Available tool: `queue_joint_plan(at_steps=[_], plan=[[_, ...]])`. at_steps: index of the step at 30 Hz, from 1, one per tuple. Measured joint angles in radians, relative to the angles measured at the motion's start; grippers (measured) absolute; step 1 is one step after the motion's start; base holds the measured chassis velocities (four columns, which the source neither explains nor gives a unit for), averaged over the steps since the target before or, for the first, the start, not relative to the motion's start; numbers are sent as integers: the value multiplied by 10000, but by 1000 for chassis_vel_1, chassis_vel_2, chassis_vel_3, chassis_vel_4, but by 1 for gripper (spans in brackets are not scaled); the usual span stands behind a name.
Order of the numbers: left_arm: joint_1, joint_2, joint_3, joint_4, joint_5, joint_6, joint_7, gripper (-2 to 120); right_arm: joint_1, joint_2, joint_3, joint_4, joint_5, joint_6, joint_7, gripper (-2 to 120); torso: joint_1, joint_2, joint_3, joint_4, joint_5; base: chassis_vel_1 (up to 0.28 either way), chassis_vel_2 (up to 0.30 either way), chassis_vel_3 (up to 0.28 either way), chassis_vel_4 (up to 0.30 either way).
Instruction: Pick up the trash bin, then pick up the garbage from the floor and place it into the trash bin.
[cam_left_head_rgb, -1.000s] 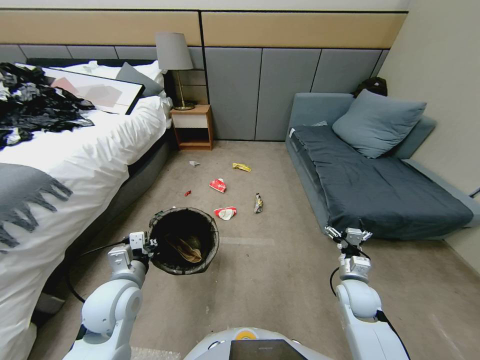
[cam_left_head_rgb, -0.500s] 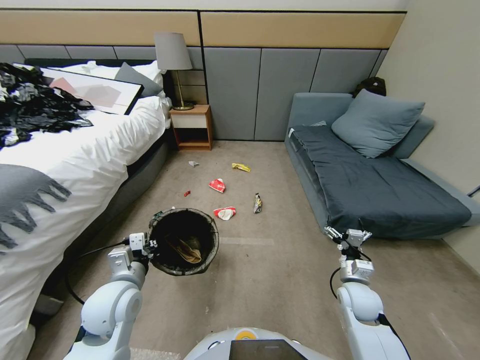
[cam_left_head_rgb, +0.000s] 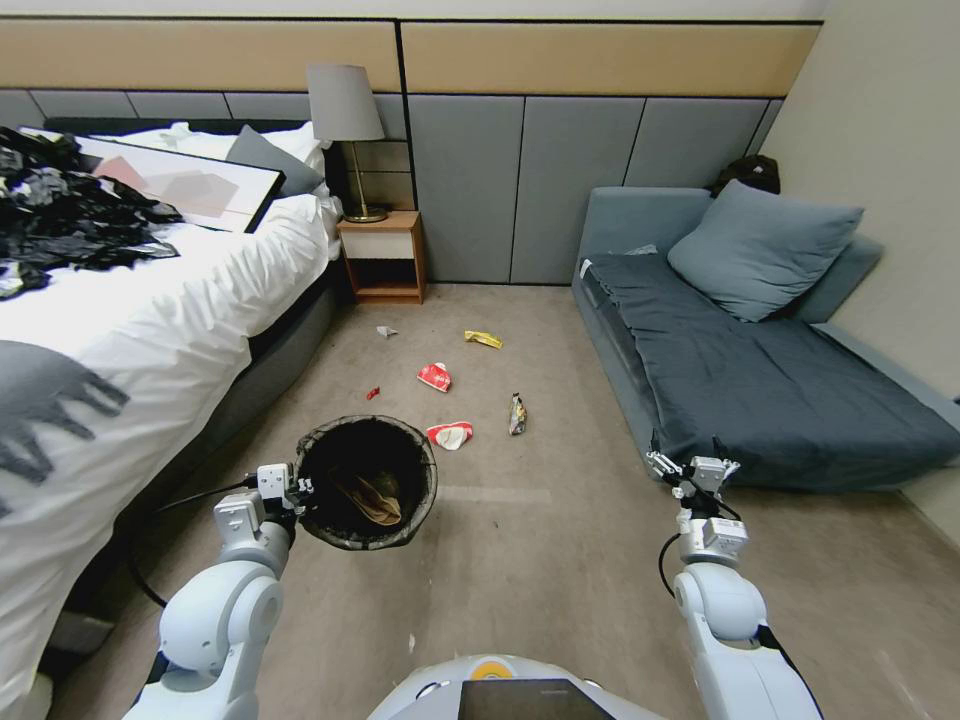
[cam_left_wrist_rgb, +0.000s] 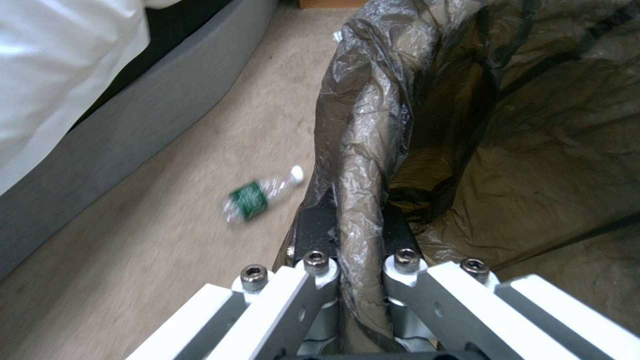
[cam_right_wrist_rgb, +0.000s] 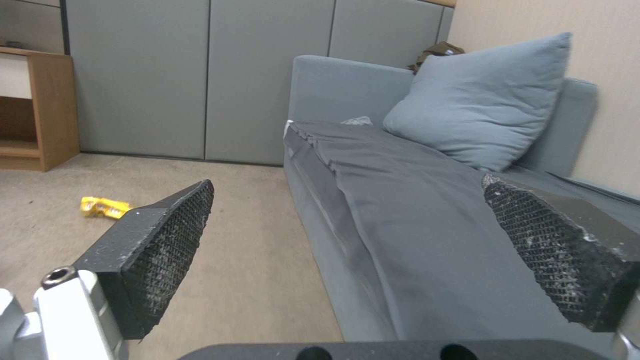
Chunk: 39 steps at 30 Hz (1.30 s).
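Carpeted bedroom floor (cam_left_head_rgb: 560, 540) between the bed (cam_left_head_rgb: 150, 300) and the sofa (cam_left_head_rgb: 780, 380) is where your work lies: the left gripper (cam_left_head_rgb: 296, 488) is clamped on the bag-lined rim of the trash bin (cam_left_head_rgb: 367, 482) and, it seems, holding it off the floor, so pickup looks done. Your right gripper (cam_left_head_rgb: 692, 470) hangs wide open and empty beside the sofa, while the red-and-white wrapper (cam_left_head_rgb: 450, 434), dark wrapper (cam_left_head_rgb: 517, 414) and yellow wrapper (cam_left_head_rgb: 483, 339) lie uncollected beyond the bin.

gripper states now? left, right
Left tool: closed on the trash bin rim, bin held up.
Right tool: open, empty, beside the sofa.
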Motion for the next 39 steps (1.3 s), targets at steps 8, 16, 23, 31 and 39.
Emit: queue_joint_plan(at_steps=[8, 16, 23, 31, 39], plan=[[-76, -16, 19, 94, 14, 4, 2, 0, 45, 8, -29, -86, -2, -15, 16, 100, -1, 0, -1, 2, 1, -323, 314, 319, -320], [-112, -17, 28, 191, 29, 8, 22, 0, 64, 10, -87, -135, -10, -7, 29, 100, 1, 0, 0, -1, -2, -356, 368, 365, -370], [-145, -22, 21, 240, 40, 7, 19, 0, 77, 21, -129, 47, -62, -25, 124, 100, 3, -1, 1, 0, 3, -278, 295, 272, -290], [-99, -74, 6, 247, 82, -6, 18, 0, 31, -47, -146, 172, -114, -22, 334, 100, 0, 0, -2, 1, 1, -60, 56, 67, -54], [-88, -115, -13, 246, 128, -23, 21, 0, -44, -452, -547, 614, 238, -1132, 951, 100, 0, 0, -1, 0, 0, 31, -32, -31, 12]])
